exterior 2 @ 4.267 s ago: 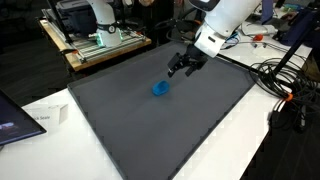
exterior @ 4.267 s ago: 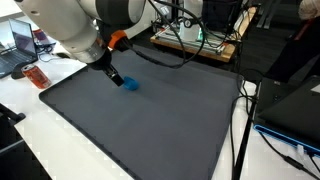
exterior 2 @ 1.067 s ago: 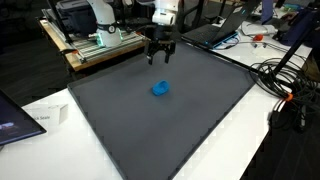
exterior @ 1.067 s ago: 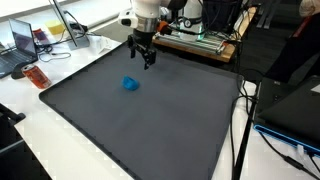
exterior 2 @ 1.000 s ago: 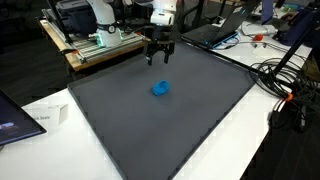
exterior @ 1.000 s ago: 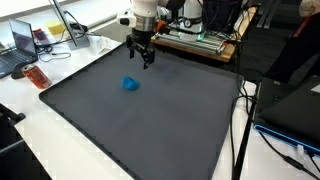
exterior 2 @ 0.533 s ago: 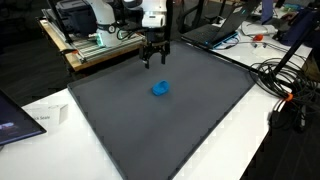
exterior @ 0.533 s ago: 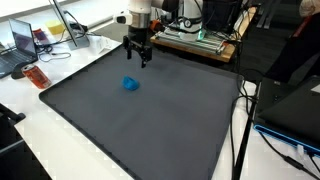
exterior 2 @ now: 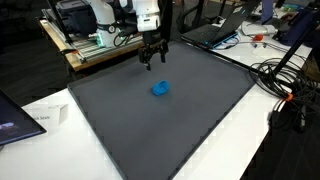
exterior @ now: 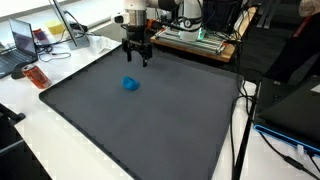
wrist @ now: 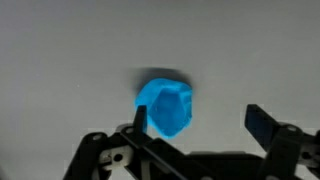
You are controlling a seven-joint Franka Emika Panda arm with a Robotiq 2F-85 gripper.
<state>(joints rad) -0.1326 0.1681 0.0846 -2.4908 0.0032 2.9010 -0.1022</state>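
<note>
Wrist view: tool (wrist: 200,123) spread wide, empty, poised above the blue block (wrist: 167,108) without contact

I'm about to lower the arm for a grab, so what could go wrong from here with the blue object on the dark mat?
1. In the wrist view the blue object sits off-centre under the open gripper, close to one finger; a straight descent could land that finger on it or knock it across the mat.
2. It looks small and faceted, so it may twist or slip out as the fingers close.
</note>
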